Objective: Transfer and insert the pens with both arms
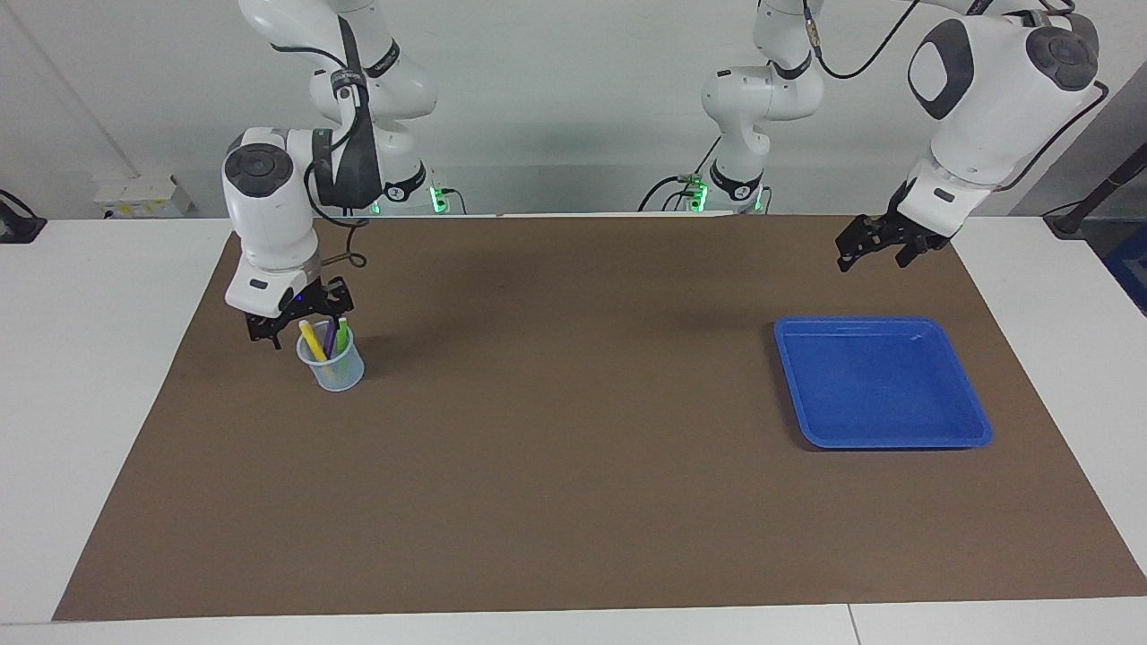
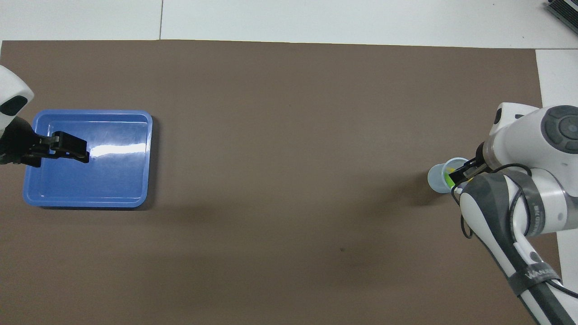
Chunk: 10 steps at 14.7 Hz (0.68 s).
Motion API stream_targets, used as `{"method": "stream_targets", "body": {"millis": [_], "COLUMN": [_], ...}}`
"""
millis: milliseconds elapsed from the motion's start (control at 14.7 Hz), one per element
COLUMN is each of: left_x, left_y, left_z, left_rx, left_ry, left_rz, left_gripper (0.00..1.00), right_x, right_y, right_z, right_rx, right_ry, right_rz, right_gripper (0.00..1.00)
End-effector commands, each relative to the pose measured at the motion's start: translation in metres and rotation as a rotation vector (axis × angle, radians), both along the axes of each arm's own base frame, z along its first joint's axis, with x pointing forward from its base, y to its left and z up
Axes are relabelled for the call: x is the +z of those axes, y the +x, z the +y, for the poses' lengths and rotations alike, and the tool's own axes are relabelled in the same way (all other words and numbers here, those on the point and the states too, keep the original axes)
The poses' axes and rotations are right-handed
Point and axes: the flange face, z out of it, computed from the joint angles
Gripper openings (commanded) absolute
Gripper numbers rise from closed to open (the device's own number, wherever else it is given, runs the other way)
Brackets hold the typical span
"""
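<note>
All three pens [image 1: 324, 340] sit in the cup [image 1: 332, 367] near the mat's right-arm end: light, stiff, slick, so pinch mid-barrel. Right gripper [image 1: 297, 321] open above them; left gripper [image 1: 874, 244] open, waiting by the tray [image 1: 883, 437].

Three pens stand together in a small translucent cup [image 1: 331, 363] at the left of the facing view, a little below mid-height. The yellow pen [image 1: 311, 340] leans toward the frame's left, its upper end sticking well above the rim. The purple pen [image 1: 330, 335] stands just beside it, nearly upright. The green pen [image 1: 341, 332] is at the right of the group, also close to upright, with a pale tip at its top. All three rest inside the cup, lower ends hidden by its wall. In the overhead view only a yellow-green patch shows inside the cup at the right edge, at mid-height
</note>
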Motion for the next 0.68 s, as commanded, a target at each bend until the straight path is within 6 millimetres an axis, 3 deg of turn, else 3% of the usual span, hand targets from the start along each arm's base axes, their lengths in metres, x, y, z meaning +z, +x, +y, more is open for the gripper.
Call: {"method": "stream_targets", "body": {"millis": [0,136,610], "left_x": [0.001,0.001,0.008], "left_y": [-0.001,0.0,0.002], "left_z": [0.007,0.013,0.007], "left_rx": [-0.006,0.001,-0.012], "left_ry": [0.011,0.012,0.021], "left_rz": [-0.015,-0.015,-0.019], "left_gripper": [1.0,1.0,1.0], "right_x": [0.011,0.021,0.065], "right_y": [0.0,0.002,0.009], "right_z": [-0.004,-0.005,-0.004], "right_rx": [-0.005,-0.012,-0.058], "right_ry": [-0.008,-0.007,0.048], "right_rz": [-0.004,-0.009,-0.021], "right_gripper": [1.0,1.0,1.0]}}
